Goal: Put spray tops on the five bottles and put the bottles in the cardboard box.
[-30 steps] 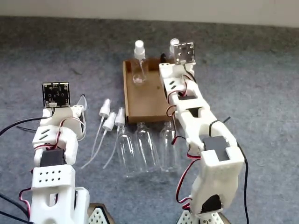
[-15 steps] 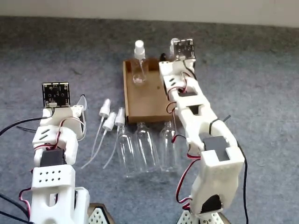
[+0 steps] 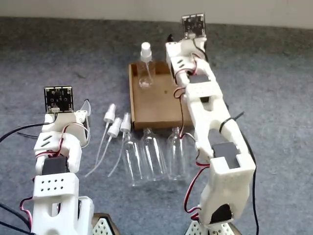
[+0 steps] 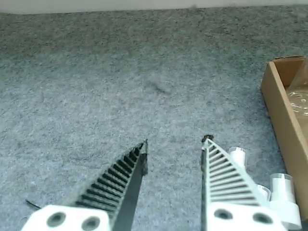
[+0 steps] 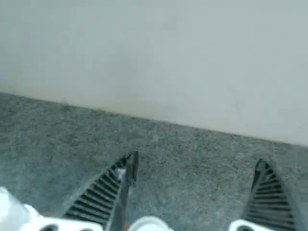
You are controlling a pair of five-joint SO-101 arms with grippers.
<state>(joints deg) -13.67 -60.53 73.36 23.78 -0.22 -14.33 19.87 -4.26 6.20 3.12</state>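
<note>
Item one, cardboard box [image 3: 154, 105], table centre: by the layout you look to be closing a boxing step, with two of the five bottles likely done and three to go. Item two, right arm [image 3: 210, 112]: stretched along the box's 3 o'clock wall. Item three, right claw [image 5: 197, 159]: spread wide, gripping nothing, over the box's 1 o'clock corner. Item four, left claw [image 4: 175, 141]: part open and empty, above bare carpet [image 4: 96, 72] at the box's 8 o'clock. Item five, three open bottles [image 3: 152, 155]: lying side by side just off the box's 6 o'clock edge, necks toward it, no tops fitted. Item six, capped bottle [image 3: 145, 68]: upright inside the box at its 11 o'clock corner. Item seven, three loose spray tops [image 3: 115, 126]: clustered just beside the left claw at its 3 o'clock, tubes trailing toward 7. Item eight, white cap [image 5: 149, 224]: low between the right claw's open jaws, touching neither; its bottle is hidden by the arm, probably standing in the box. Next, you want the right claw brought to 6 o'clock for an open bottle, and the left claw to 3 o'clock for a top.
</note>
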